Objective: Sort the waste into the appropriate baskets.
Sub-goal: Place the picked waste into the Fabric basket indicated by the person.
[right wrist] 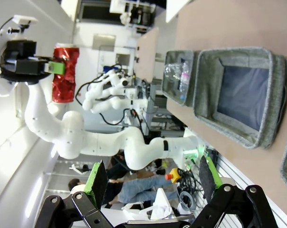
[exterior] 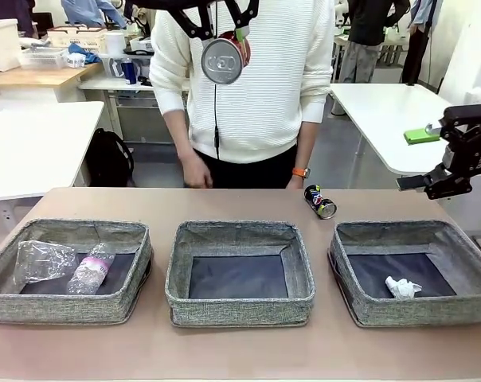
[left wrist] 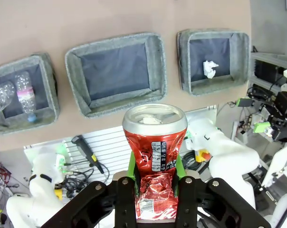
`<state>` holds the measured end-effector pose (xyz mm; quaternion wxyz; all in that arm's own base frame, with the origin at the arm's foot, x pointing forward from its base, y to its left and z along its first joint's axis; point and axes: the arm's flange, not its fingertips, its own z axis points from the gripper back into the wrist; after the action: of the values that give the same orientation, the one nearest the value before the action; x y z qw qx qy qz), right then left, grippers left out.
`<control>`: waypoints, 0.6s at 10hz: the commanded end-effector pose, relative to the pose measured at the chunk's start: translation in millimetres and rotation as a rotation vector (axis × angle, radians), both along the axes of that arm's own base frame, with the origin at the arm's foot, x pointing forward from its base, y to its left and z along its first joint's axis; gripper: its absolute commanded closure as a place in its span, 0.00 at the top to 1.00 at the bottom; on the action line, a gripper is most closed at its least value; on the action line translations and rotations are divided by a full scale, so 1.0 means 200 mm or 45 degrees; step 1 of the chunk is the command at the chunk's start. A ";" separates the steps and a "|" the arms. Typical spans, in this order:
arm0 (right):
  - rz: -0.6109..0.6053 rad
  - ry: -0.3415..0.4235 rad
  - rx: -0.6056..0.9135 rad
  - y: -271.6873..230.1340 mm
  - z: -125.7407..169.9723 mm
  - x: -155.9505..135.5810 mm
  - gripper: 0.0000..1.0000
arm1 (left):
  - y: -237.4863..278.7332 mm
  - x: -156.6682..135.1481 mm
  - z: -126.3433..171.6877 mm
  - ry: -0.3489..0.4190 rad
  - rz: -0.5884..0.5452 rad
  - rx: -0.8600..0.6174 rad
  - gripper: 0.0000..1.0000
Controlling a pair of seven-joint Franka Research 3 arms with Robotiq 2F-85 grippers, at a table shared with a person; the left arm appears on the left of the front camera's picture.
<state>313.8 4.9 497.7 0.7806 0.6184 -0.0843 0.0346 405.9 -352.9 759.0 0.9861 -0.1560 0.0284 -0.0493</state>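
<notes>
My left gripper (exterior: pixel 222 38) hangs high above the table's near side, in front of the person, shut on a dented red can (exterior: pixel 222 59). In the left wrist view the red can (left wrist: pixel 155 147) stands between the green pads, high above the middle basket (left wrist: pixel 155 61). A dark printed can (exterior: pixel 321 201) lies on the table beyond the right basket (exterior: pixel 416 312). The right basket holds a white paper wad (exterior: pixel 401 287). In the left basket (exterior: pixel 65 308) lie a crumpled piece of clear plastic (exterior: pixel 41 261) and a small bottle (exterior: pixel 91 269). The middle basket (exterior: pixel 240 312) is empty. My right gripper (exterior: pixel 420 159) is open off the table's right edge.
A person in a white sweater (exterior: pixel 248 95) stands at the far edge with both hands at the table edge. White tables stand behind on the left and right. The right wrist view looks sideways at the left arm (right wrist: pixel 53 118) and two baskets.
</notes>
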 end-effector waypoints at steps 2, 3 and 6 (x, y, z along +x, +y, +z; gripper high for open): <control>0.000 -0.019 0.026 0.01 0.01 0.00 1.00 | 0.02 0.00 0.01 -0.011 -0.007 0.001 0.31; 0.000 -0.019 0.026 0.01 0.01 0.00 1.00 | 0.02 0.00 0.01 -0.011 -0.007 0.001 0.31; 0.000 -0.019 0.026 0.01 0.01 0.00 1.00 | 0.02 0.00 0.01 -0.011 -0.007 0.001 0.31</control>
<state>313.8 4.9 497.7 0.7806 0.6184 -0.0843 0.0346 405.9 -352.9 759.0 0.9861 -0.1560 0.0285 -0.0493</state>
